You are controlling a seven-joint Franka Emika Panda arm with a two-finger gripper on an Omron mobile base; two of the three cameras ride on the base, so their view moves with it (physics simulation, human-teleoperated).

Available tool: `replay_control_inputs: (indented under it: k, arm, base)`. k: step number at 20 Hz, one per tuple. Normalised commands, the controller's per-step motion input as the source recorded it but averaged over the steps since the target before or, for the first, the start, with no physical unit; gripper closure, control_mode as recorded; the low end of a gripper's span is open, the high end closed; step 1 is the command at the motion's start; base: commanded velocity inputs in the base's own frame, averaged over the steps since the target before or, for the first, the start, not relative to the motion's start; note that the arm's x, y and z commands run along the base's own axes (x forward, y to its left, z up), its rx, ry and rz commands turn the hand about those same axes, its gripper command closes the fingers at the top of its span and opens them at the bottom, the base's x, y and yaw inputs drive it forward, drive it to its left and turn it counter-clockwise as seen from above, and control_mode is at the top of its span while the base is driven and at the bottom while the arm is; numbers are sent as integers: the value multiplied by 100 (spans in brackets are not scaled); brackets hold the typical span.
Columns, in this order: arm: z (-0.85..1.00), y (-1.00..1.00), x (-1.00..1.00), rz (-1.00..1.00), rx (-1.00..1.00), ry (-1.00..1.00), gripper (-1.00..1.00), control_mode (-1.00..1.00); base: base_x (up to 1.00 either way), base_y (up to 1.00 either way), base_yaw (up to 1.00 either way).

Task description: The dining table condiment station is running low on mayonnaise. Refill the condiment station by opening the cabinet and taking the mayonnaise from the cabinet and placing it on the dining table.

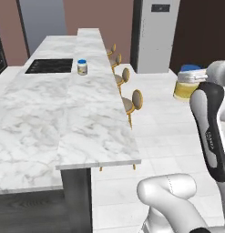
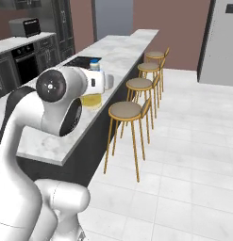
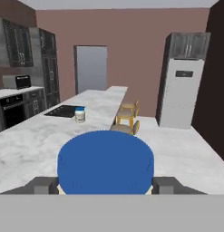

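Observation:
The mayonnaise (image 1: 186,85) is a squat pale-yellow jar with a blue lid (image 3: 105,161). It hangs in the air off the stool side of the dining table (image 1: 95,132), near its front end. My gripper (image 3: 106,183) is shut on it, with a dark finger (image 3: 44,185) against each side. In the right base view my arm hides most of the jar (image 2: 93,100), which shows in front of the white marble table (image 2: 122,52). A greyer blue-lidded jar (image 1: 82,67) stands farther along the table top. Dark wall cabinets (image 3: 12,43) hang far left; I cannot tell which is the task's cabinet.
Several wooden stools (image 2: 126,110) line the table's right side over a pale tiled floor. A black cooktop (image 1: 50,66) is set into the table's lower level near the other jar. A tall grey fridge (image 3: 181,93) stands at the back right, and an oven (image 2: 24,66) at the left.

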Motion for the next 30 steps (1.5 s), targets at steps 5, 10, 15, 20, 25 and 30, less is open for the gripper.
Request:
replay_control_inputs:
  k: [5,10,15,20,25,30]
  arm:
    - [0,54,12,67,0,21,100,-100]
    - [-4,89,32,62,0,25,100,-100]
    - [-18,72,12,40,3,7,100,-100]
    - [-81,39,8,20,12,-4,100,-100]
    - [-62,46,53,8,5,0,100,-100]
    - [-48,30,64,2,0,0,100,-100]
  base:
    - [0,0,0]
    - [0,0,0]
    - [0,0,0]
    - [0,0,0]
    - [0,0,0]
    - [0,0,0]
